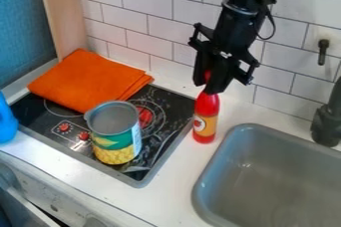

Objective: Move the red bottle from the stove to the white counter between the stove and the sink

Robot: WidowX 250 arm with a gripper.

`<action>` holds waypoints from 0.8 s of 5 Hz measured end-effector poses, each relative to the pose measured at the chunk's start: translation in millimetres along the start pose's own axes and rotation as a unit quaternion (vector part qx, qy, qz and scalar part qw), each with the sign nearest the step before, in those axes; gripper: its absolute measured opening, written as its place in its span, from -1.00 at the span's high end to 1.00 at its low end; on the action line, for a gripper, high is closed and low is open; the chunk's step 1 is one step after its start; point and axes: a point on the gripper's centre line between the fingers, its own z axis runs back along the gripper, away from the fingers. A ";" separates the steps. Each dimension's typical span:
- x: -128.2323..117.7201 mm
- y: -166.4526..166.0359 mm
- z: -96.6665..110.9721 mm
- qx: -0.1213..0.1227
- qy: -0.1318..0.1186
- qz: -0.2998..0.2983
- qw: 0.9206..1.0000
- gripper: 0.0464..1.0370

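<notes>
A: A white counter (170, 203) holds a gray sink (273, 181) beside a black stovetop (176, 106), with a folded orange cloth (86, 81) and a can (116, 131) at left. And the gripper (206, 87)?

B: Over the strip between stovetop and sink, at the top of an upright red bottle (206, 107). How far open it is, and whether it has hold, I cannot tell.

A: What makes for sound handling there?

B: Centering on the narrow neck, I'd judge, with even, modest pressure and the bottle kept plumb. A sideways nudge could topple it. Any lift should go straight up, clear of the stovetop's edge and the sink's rim.
</notes>
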 end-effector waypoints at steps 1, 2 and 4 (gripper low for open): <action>0.1 -2.1 -0.2 -0.010 -0.001 -0.004 1.000 0.23; 0.2 -8.2 -9.5 -0.039 0.015 -0.016 0.999 -0.37; -10.3 12.8 9.5 -0.073 -0.022 0.031 0.997 -0.93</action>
